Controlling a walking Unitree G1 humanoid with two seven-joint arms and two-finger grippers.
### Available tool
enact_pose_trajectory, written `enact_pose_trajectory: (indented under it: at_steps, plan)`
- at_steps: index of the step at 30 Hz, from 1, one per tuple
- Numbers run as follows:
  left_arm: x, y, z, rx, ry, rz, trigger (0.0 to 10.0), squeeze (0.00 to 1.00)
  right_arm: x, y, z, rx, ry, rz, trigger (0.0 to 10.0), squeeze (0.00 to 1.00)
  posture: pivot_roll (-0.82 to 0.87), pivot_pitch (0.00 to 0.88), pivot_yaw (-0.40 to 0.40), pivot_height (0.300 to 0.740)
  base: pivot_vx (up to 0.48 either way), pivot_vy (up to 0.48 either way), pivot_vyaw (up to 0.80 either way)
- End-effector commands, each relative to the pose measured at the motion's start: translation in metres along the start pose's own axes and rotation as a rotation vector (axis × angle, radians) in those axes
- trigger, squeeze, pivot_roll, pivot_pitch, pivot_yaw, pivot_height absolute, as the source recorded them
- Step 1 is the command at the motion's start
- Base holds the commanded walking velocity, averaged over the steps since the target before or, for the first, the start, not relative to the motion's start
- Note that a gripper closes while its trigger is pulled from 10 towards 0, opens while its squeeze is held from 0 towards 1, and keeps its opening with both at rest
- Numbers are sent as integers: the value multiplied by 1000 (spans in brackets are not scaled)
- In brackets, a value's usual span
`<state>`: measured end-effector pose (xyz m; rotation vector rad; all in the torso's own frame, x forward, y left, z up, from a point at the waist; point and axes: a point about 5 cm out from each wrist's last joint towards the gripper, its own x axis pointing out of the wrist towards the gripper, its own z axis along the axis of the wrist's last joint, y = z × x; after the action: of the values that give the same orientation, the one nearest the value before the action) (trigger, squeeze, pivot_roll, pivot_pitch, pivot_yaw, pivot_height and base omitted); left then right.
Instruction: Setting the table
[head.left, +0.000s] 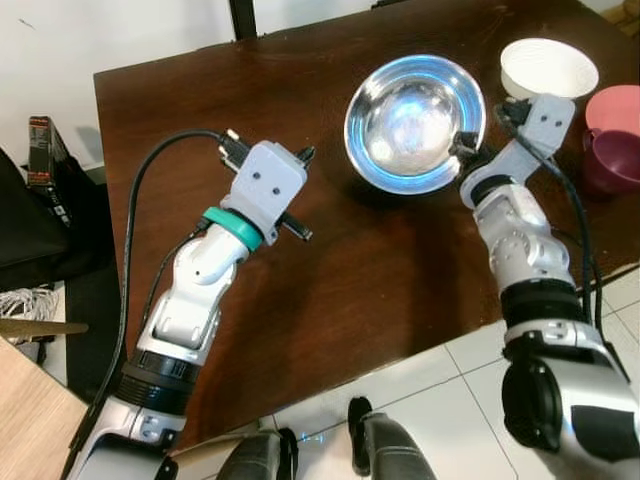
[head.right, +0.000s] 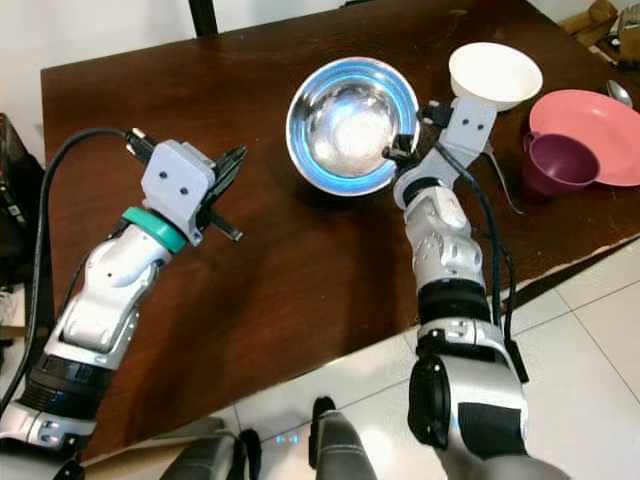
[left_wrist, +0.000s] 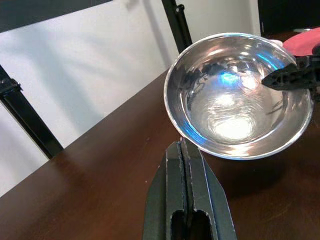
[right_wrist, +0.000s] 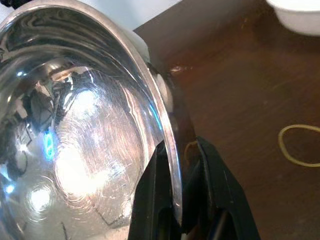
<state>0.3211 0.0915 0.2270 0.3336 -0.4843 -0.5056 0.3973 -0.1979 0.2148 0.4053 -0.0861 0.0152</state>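
A shiny steel bowl is tilted over the far middle of the dark wooden table. My right gripper is shut on its right rim. In the right wrist view the two black fingers pinch the rim of the steel bowl, one inside and one outside. My left gripper is shut on nothing and hovers over the table left of the steel bowl, pointing towards it.
A white bowl stands behind my right wrist. A pink plate, a maroon cup and a spoon sit at the far right. A rubber band lies on the wood. The table's near edge meets a tiled floor.
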Motion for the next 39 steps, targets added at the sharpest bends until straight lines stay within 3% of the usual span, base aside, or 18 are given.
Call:
enact_pose_trajectory:
  at_steps: [1,2,8,13,14,15,17,18,20,21,24,34,35,36,39]
  plan:
    - [-3,-3,-3,-27,14,-10,10000,0,1,2,0,39,4,11,10000,0,-20,202,80,740,0,0,0]
    - [-3,-7,0,-45,5,-29,10000,0,2,3,2,72,4,22,10000,184,-21,203,81,740,0,0,0]
    - [-3,-22,9,-56,-16,-192,10000,0,2,10,-3,133,67,60,10000,184,-32,204,86,740,0,0,0]
    - [-11,-22,14,-47,-8,-315,10000,0,1,9,-13,118,134,62,10000,204,-33,204,89,740,0,0,0]
    - [-18,-21,17,-48,3,-381,10000,0,2,8,-16,125,156,63,10000,263,-28,203,90,740,0,0,0]
    - [-24,-21,19,-47,15,-433,10000,0,3,8,-18,112,166,59,10000,580,-26,203,91,740,0,0,0]
    - [-28,-21,20,-46,23,-460,10000,0,4,8,-19,104,169,57,10000,580,-26,203,91,740,0,0,0]
    - [-31,-20,21,-56,35,-473,10000,0,4,8,-20,96,175,51,10000,729,-22,202,93,740,0,0,0]
    - [-36,-19,22,-58,46,-488,10000,0,5,6,-21,67,177,38,10000,725,-22,201,93,740,0,0,0]
    - [-46,-18,23,-77,70,-518,10000,0,4,3,-21,37,183,18,10000,1000,-18,202,93,740,0,0,0]
    - [-52,-15,26,-101,83,-519,10000,0,4,1,-20,43,180,16,10000,1000,-13,201,91,740,0,0,0]
    - [-51,-15,28,-122,90,-498,10000,0,7,2,-5,17,97,18,10000,1000,-16,193,93,740,0,0,0]
    - [-50,-13,28,-123,86,-482,10000,0,5,1,1,-39,61,9,10000,392,-18,187,94,740,0,0,0]
    - [-49,-11,28,-128,89,-461,10000,0,3,-1,6,-77,21,2,10000,0,-18,185,95,740,0,0,0]
    - [-48,-8,27,-134,92,-417,10000,0,-5,-3,15,-154,-58,-6,10000,0,-20,184,98,740,0,0,0]
